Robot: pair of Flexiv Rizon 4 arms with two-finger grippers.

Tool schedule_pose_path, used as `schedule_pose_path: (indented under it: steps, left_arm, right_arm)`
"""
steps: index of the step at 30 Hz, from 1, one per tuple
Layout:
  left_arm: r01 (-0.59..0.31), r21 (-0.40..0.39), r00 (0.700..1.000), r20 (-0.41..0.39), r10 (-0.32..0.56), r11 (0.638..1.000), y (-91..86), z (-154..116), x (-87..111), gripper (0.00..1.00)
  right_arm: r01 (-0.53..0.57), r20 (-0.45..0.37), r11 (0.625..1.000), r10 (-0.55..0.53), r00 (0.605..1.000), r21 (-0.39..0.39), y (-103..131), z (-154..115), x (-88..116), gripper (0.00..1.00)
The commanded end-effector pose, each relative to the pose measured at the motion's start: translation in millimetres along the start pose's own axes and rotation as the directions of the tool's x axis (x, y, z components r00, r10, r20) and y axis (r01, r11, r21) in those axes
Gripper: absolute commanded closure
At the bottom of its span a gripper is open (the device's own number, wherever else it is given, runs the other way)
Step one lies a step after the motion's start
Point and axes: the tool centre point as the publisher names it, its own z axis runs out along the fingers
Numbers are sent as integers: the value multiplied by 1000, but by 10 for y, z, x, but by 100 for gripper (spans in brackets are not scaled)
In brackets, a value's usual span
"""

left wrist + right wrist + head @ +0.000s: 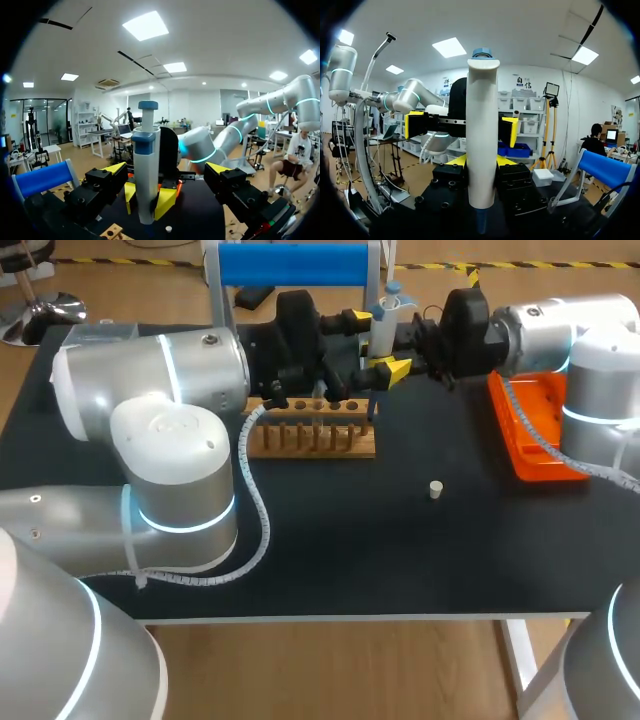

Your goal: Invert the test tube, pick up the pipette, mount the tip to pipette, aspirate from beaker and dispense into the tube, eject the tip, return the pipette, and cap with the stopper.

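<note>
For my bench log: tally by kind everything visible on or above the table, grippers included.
grippers: 2, the left gripper and the right gripper
pipette: 1
wooden rack: 1
orange tray: 1
stopper: 1
blue-barred stand: 1
test tube: 1
clear plastic box: 1
Total: 9

Left arm [170, 430] and right arm [590, 350]: stout silver-white cylindrical links with rounded joint caps, small screws, and a glowing cyan ring at each joint. A white spiral-wrapped cable [258, 510] trails along each arm. Left pincer [166, 167] and right pincer [482, 160]: black blocky bodies, yellow tips.
</note>
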Motion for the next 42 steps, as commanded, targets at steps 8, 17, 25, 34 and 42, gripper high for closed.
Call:
schedule_pose_path:
  steps: [8, 17, 25, 34, 42]
  left_arm:
    - [0, 3, 1000, -4, 0, 1000, 9, -1, -10, 0]
    - [0, 3, 1000, -4, 0, 1000, 9, -1, -10, 29]
    - [0, 3, 1000, -4, 0, 1000, 9, -1, -10, 100]
    - [0, 3, 1000, -4, 0, 1000, 9, -1, -10, 100]
    - [0, 3, 1000, -4, 0, 1000, 9, -1, -10, 100]
  right_arm:
    - [4, 9, 1000, -4, 1000, 7, -10, 29, -5, 100]
    - [4, 13, 1000, -4, 1000, 6, -19, 42, -15, 100]
    - [5, 16, 1000, -5, 1000, 4, -20, 46, -12, 100]
    - [5, 16, 1000, -5, 1000, -1, -21, 54, -13, 100]
    - [7, 11, 1000, -7, 1000, -1, -18, 45, -10, 100]
